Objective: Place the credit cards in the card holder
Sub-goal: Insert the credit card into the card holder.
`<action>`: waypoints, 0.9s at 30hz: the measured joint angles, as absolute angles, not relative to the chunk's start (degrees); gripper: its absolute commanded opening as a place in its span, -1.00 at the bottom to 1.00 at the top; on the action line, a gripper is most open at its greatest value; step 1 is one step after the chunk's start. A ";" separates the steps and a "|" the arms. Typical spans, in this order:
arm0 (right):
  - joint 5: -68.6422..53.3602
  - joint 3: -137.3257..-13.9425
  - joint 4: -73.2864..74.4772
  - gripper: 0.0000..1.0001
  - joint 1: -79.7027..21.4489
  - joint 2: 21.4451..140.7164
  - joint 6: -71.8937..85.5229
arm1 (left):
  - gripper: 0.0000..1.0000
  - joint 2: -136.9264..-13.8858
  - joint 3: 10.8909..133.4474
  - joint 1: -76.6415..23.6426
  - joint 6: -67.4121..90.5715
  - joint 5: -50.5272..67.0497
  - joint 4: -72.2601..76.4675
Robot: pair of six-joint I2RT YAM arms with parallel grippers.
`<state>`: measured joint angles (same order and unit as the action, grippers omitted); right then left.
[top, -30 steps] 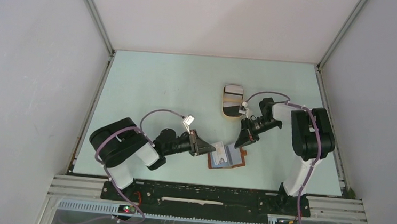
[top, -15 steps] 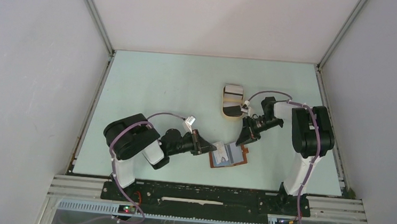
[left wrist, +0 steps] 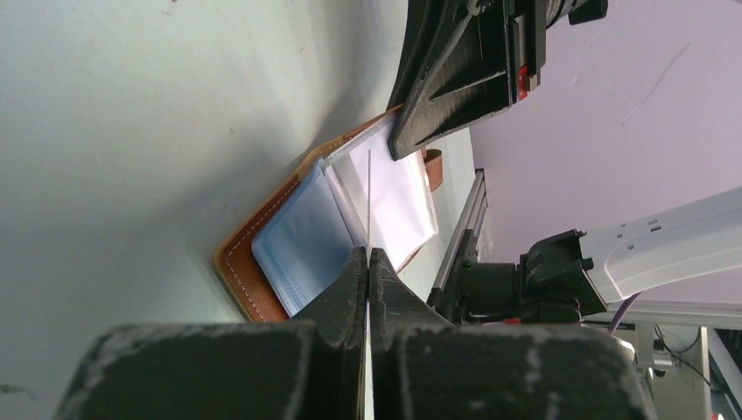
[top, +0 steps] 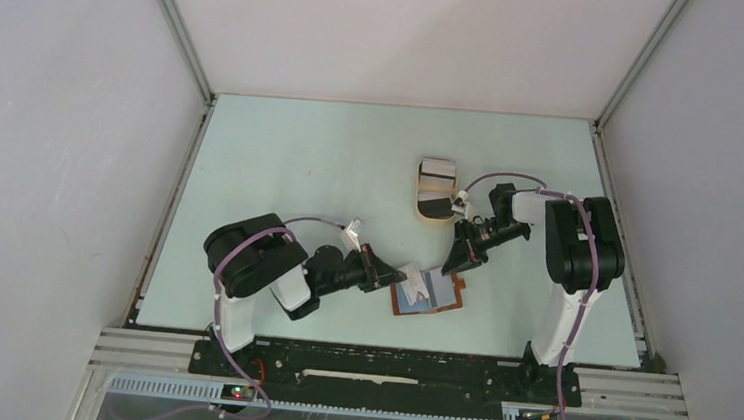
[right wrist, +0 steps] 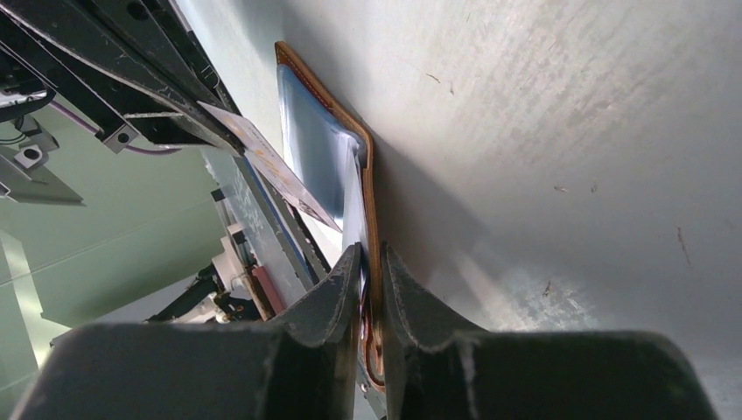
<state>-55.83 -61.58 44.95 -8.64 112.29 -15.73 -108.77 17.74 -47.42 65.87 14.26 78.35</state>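
I work inside a plain box. My surface [top: 352, 158] is pale mint green and matt, with faint specks and scuffs up close. A white back wall [top: 412, 33] rises behind it. The left wall [top: 52, 145] and right wall [top: 724, 147] are greyish white, and slanting metal posts [top: 178, 24] mark the corners. Metal rails [top: 635, 386] run along the near edge. The light is soft and even, and the shadows are faint.

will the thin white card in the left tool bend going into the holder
Probably stiff: the thin white card juts straight, unbent, from the shut left tool. Likely light, being so thin. The brown leather card holder shouldn't slide much; the right tool pins its edge.
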 measured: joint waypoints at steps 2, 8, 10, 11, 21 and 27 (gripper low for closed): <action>-55.81 -61.58 44.95 -0.60 -8.47 112.29 -15.51 | -1.00 -108.77 17.74 -47.44 66.15 13.45 78.35; -55.61 -61.58 44.88 -0.61 -8.19 112.31 -14.61 | -1.00 -109.14 17.74 -47.79 67.55 11.97 78.43; -55.59 -61.58 44.80 -0.60 -8.16 112.31 -14.33 | -1.00 -109.84 17.74 -48.07 68.05 11.66 78.46; -55.57 -61.58 44.73 -0.60 -8.16 112.31 -14.20 | -1.00 -110.17 17.74 -48.23 68.27 11.57 78.41; -55.48 -61.58 43.83 -0.60 -8.16 112.31 -13.02 | -1.00 -112.29 17.96 -49.04 71.37 10.63 78.56; -55.48 -61.56 43.40 -0.60 -8.19 112.31 -12.60 | -1.00 -113.30 18.24 -49.41 73.63 10.48 78.76</action>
